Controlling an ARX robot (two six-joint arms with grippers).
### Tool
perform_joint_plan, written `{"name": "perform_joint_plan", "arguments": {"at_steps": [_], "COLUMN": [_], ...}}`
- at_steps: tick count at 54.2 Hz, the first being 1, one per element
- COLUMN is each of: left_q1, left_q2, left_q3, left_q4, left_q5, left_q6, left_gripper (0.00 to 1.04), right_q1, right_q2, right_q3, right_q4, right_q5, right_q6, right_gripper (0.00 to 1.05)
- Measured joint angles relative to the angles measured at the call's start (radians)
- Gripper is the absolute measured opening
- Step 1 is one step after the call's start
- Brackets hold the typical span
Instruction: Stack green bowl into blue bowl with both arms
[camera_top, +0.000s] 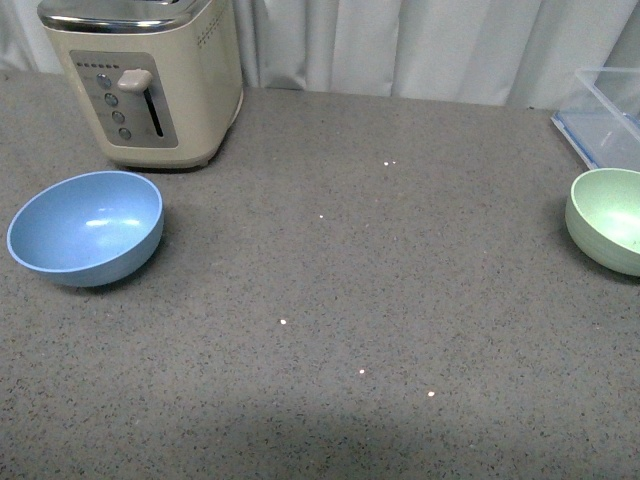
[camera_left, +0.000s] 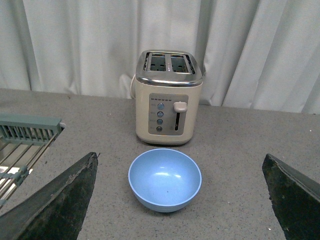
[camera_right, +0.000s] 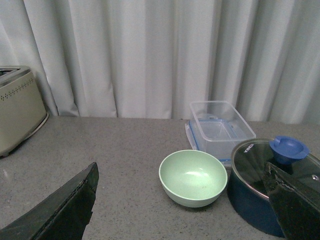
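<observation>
Grey speckled countertop (camera_top: 330, 300), white curtain (camera_top: 400, 45) along its far edge.

Bowls: you have the blue bowl (camera_top: 86, 228) on the left, upright and empty. It is just in front of the cream toaster (camera_top: 145, 80), close to it but apart. The green bowl (camera_top: 610, 220) is at the far right, also upright and empty, and the front view cuts off part of it. The two bowls are well apart, with open counter between them.

Right side: a clear plastic container (camera_top: 605, 115) stands just behind the green bowl. The right wrist view adds a dark blue pot (camera_right: 250, 205) with a glass lid (camera_right: 260, 162) and a blue knob (camera_right: 289, 149). It is just beside the green bowl, to its right. You cannot tell whether they touch.

Left side: a rack (camera_left: 30, 125) with a pale green frame shows at the edge of the left wrist view.

Left gripper (camera_left: 180, 156): dark fingers (camera_left: 65, 200) spread wide, above the counter on the near side of the blue bowl.

Right gripper (camera_right: 181, 166): spread wide likewise, on the near side of the green bowl.
</observation>
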Motion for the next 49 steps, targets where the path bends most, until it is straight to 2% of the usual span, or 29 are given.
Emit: {"name": "perform_joint_plan", "arguments": {"at_steps": [49], "left_q1": [0.0], "left_q2": [0.0], "left_q3": [0.0], "left_q4": [0.0], "left_q5": [0.0], "left_q6": [0.0], "left_gripper": [0.98], "right_q1": [0.0], "right_q2": [0.0], "right_q3": [0.0], "right_q4": [0.0], "right_q5": [0.0], "right_q6": [0.0], "right_gripper": [0.96]}}
